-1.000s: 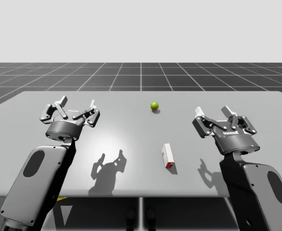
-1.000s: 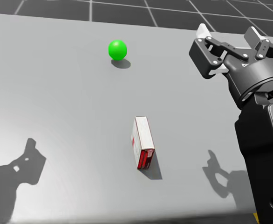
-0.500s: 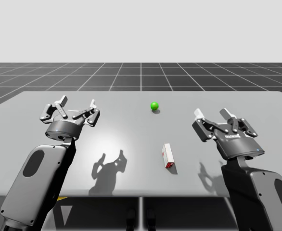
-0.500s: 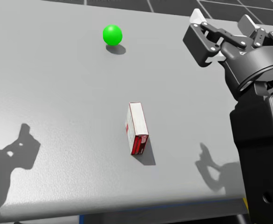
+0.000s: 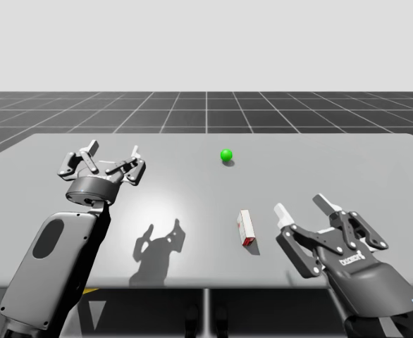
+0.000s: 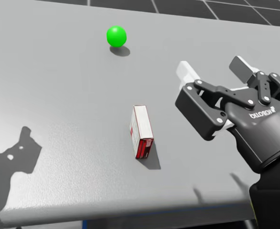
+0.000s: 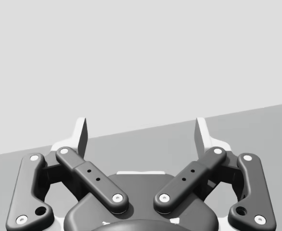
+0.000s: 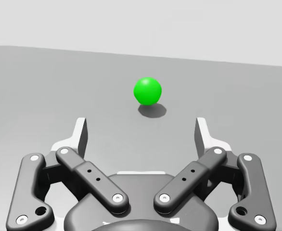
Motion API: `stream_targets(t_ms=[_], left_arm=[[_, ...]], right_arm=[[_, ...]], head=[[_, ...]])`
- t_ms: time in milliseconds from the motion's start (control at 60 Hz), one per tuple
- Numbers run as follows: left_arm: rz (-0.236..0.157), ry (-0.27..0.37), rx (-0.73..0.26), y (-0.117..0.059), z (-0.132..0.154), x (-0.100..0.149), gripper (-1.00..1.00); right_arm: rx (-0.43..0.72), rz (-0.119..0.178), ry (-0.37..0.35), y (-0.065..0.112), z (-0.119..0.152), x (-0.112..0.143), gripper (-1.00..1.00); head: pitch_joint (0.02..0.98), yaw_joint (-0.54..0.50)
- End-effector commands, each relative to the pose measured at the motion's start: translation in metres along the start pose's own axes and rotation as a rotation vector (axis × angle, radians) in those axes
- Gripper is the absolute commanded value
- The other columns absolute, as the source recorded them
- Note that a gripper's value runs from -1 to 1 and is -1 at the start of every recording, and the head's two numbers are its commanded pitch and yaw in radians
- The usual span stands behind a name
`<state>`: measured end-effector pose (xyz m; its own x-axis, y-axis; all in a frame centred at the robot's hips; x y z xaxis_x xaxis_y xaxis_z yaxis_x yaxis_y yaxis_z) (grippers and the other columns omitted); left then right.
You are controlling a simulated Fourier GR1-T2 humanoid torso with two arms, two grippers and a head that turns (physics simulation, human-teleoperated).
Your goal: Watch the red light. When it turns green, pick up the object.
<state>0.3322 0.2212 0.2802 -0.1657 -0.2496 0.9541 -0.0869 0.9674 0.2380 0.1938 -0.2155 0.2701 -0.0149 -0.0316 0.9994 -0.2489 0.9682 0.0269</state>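
With the round green light glowing beyond the red-and-white cardboard box lying flat on the grey table, my right gripper, hovering wide open just beside that box, should be centring over its narrow sides.

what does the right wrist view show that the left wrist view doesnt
Right wrist view: the green ball sits on the table with its shadow, ahead of my right gripper and roughly in line with the gap between its fingers.
Left wrist view: my left gripper faces the table's far edge, with blank background beyond it.
Shared: grey table surface, and a gripper with its fingers open and nothing between them.
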Motion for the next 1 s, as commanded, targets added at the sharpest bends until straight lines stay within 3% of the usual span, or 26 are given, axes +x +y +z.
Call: stream_targets(t_ms=[17, 100, 133, 267, 450, 533, 650, 817, 867, 950, 1000], left_arm=[[-0.002, 0.001, -0.003, -0.001, 0.0, -0.001, -1.0], [-0.003, 0.001, -0.004, -0.002, 0.0, -0.001, -1.0], [-0.005, -0.001, -0.005, -0.002, 0.0, -0.001, -1.0], [-0.007, -0.006, -0.007, -0.003, 0.0, -0.001, -1.0], [-0.009, -0.005, -0.007, -0.004, 0.0, -0.001, -1.0], [-0.01, -0.005, -0.009, -0.005, -0.001, -0.002, -1.0], [-0.01, -0.005, -0.009, -0.005, -0.001, -0.002, -1.0], [-0.013, -0.004, -0.009, -0.005, -0.001, -0.002, -1.0], [-0.013, -0.004, -0.01, -0.005, 0.0, -0.002, -1.0], [-0.014, -0.004, -0.01, -0.005, 0.0, -0.002, -1.0], [-0.013, -0.004, -0.01, -0.005, 0.0, -0.002, -1.0]], right_arm=[[0.062, -0.002, 0.04, 0.017, 0.025, -0.018, -1.0], [0.093, 0.002, 0.062, 0.023, 0.033, -0.028, -1.0], [0.099, -0.023, 0.072, 0.026, 0.036, -0.033, -1.0], [0.16, -0.039, 0.101, 0.032, 0.048, -0.047, -1.0], [0.204, -0.041, 0.146, 0.041, 0.06, -0.065, -1.0], [0.191, -0.019, 0.159, 0.047, 0.059, -0.077, -1.0], [0.172, -0.029, 0.19, 0.052, 0.053, -0.089, -1.0], [0.097, -0.01, 0.219, 0.058, 0.035, -0.106, -1.0], [0.054, 0.034, 0.215, 0.059, 0.028, -0.113, -1.0], [0.003, 0.045, 0.227, 0.059, 0.019, -0.12, -1.0], [-0.028, 0.068, 0.237, 0.06, 0.014, -0.123, -1.0]], head=[[0.858, -0.22], [0.86, -0.22], [0.861, -0.22], [0.863, -0.22], [0.866, -0.22], [0.866, -0.22], [0.866, -0.21], [0.869, -0.21], [0.869, -0.21], [0.87, -0.21], [0.87, -0.21]])
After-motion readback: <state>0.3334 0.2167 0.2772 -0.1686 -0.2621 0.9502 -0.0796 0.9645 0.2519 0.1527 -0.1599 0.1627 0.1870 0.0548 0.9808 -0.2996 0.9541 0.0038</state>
